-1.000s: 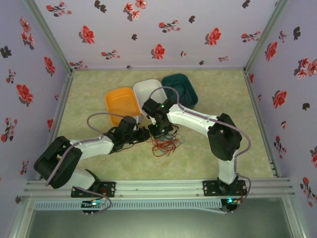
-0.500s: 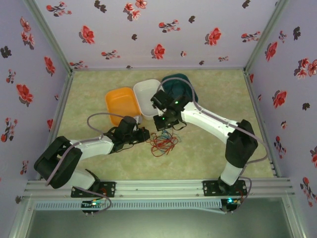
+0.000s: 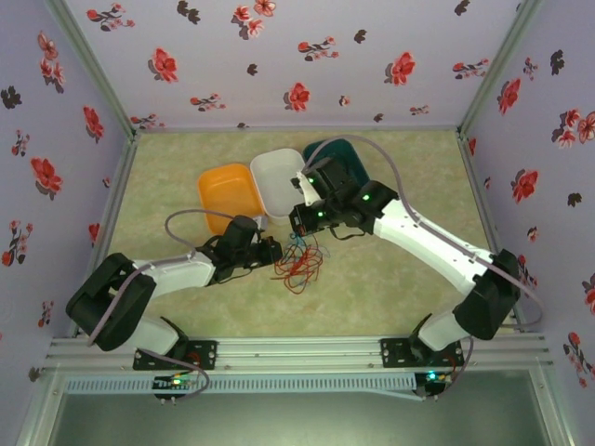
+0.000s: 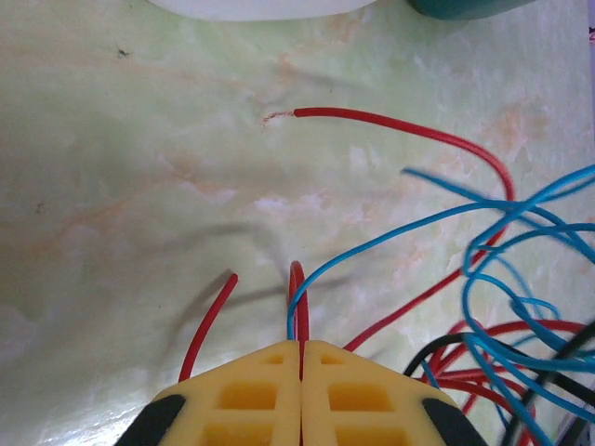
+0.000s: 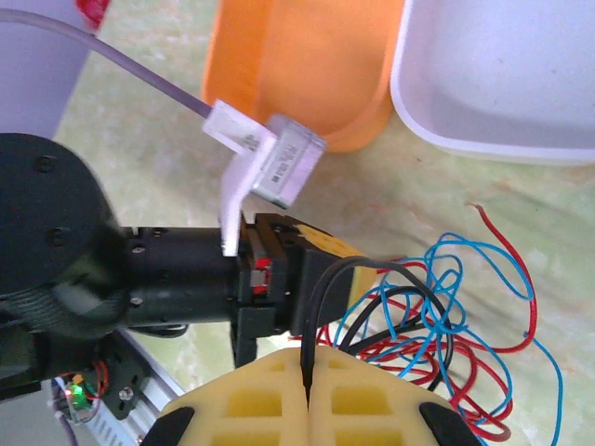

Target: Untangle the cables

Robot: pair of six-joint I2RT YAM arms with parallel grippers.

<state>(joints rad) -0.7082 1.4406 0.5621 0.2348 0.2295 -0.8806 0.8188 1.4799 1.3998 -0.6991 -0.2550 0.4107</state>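
the cables (image 3: 302,267) lie in a loose knot near the middle of the table (image 3: 400,288), just nearer than the white tray (image 3: 277,177). the left gripper (image 4: 301,358) is clamped tight on a red wire (image 4: 302,316); the right gripper (image 5: 308,376) pinches a black wire (image 5: 311,316).

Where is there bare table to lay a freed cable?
Bare: far right, between teal tray and right wall; far left, beside orange tray; near strip between cables and rail. Crowded: mid-table, at the left tool and right tool.
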